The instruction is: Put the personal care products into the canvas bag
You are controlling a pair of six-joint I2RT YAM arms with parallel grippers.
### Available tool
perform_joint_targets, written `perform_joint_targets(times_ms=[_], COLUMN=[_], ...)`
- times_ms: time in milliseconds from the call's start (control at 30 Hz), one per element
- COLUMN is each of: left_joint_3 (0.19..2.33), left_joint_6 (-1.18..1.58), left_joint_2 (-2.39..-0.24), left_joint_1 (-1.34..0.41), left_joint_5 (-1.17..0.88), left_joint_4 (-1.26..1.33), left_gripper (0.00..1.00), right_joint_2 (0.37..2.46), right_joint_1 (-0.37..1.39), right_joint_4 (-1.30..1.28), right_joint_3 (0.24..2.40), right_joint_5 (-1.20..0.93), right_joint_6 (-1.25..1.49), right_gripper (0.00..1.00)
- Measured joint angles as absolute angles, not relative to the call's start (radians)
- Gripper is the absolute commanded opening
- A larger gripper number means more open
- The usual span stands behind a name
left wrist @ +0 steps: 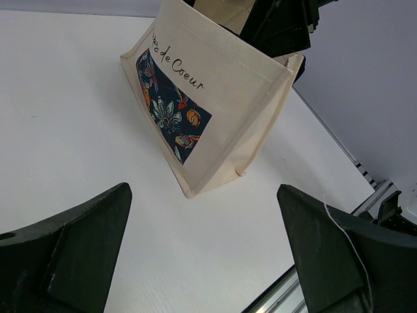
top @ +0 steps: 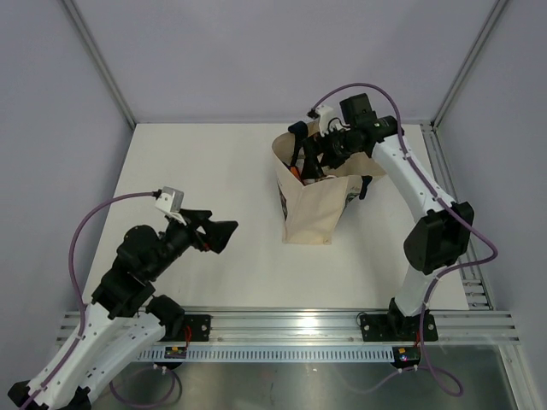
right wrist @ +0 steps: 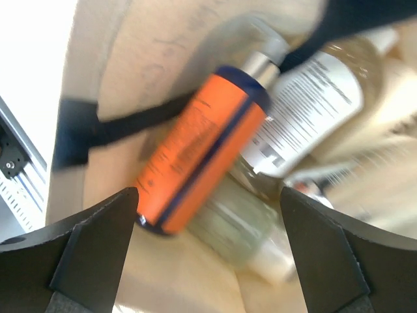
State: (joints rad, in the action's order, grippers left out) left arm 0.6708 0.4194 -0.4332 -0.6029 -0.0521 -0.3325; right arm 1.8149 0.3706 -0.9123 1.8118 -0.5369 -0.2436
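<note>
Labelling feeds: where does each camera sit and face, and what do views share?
Top external: above, behind the bases, looking down on the white table; left arm, right arm show.
Left wrist: over the table, facing the beige canvas bag, print side; open left pincer.
Right wrist: above the bag's mouth, looking in at an orange dark-capped bottle; open right pincer.
Shared: the bag, all three.
</note>
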Motion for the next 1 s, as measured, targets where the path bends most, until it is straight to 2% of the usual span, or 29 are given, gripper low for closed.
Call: perform_joint_targets(times_ms=[200, 367, 500, 700, 1000], left_joint_3=[0.671, 0.671, 0.672, 0.673, 0.688], left_joint_6=[0.422, 0.428, 0.432, 0.450, 0.460], left_joint_2=[-0.434, -0.434, -0.421, -0.380, -0.366], left_joint_1=[-0.603, -0.603, -0.603, -0.603, -0.603], left_joint_5=[-0.047, -0.018, 0.020, 0.070, 0.096], left_joint_4=[-0.350, -0.382, -0.430, -0.489, -0.550], left_gripper=[0.99, 0.99, 0.99, 0.99, 0.99], right_joint_2=[1.715, 1.532, 1.290, 1.013, 0.927], right_joint_1=[0.276, 0.162, 0.055, 0.037, 0.011], right_joint_4=[-0.949, -0.905, -0.806, -0.746, -0.778], right_joint_3=[1.812, 1.753, 1.607, 1.411, 1.282], right_joint_5=[-0.545, -0.495, -0.327, -0.089, 0.044], right_joint_6=[-0.278, -0.244, -0.186, -0.109, -0.079], right_gripper=[0.99, 1.00, 1.00, 1.00, 1.00])
